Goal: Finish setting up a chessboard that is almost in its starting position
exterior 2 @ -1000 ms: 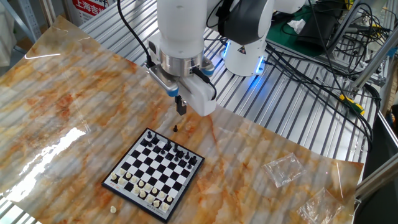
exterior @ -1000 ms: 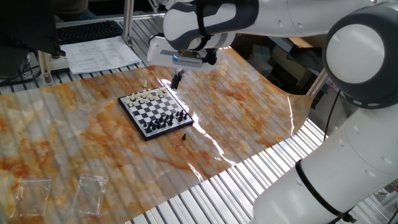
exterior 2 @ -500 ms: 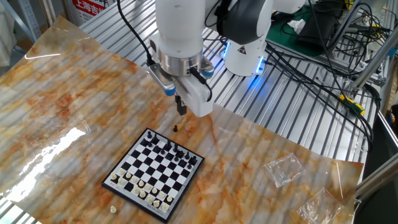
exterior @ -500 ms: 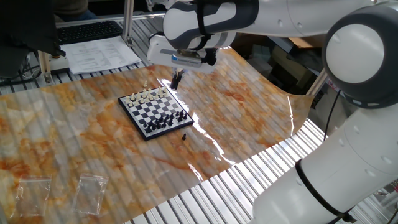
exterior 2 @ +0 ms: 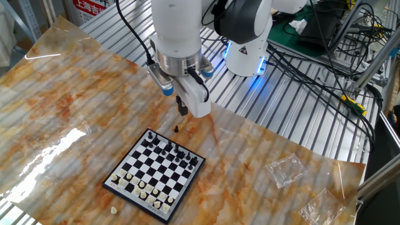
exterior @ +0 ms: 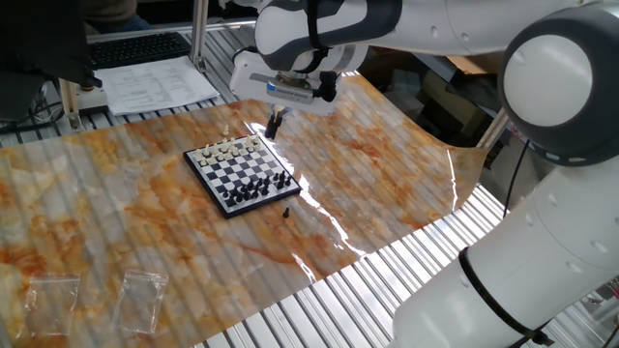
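- Small square travel chessboard [exterior: 241,173] [exterior 2: 154,174], black-and-white checks, dark rim, lies flat on the marbled orange-and-cream sheet covering the surface [exterior: 116,222] [exterior 2: 56,106], rotated so its corners point out.
- Row of tiny cream pieces [exterior: 232,148] [exterior 2: 142,188] along one edge of the board; row of tiny black pieces [exterior: 261,188] [exterior 2: 171,151] along the opposite edge.
- One stray tiny black piece [exterior: 286,212] [exterior 2: 176,129] stands on the sheet off the board, just beside the black side; at about 12 o'clock of the board in the view facing the robot base.
- One stray tiny cream piece [exterior: 226,131] [exterior 2: 114,210] sits on the sheet off the board, just beside the cream side; about 7 o'clock of the board in the same view.
- White robot arm's dark two-finger end effector [exterior: 274,124] [exterior 2: 182,109] hangs above the sheet, clear of the board, above the stray black piece in the base-facing view.
- Fingers look close together, narrow gap; too small to tell whether anything is pinched between them.
- Two clear plastic bags [exterior: 140,295] [exterior 2: 285,170] lie flat on the sheet, well apart from the board.
- Printed white papers [exterior: 155,85] and a black keyboard [exterior: 135,48] sit beyond the sheet at 11 o'clock in the side view.
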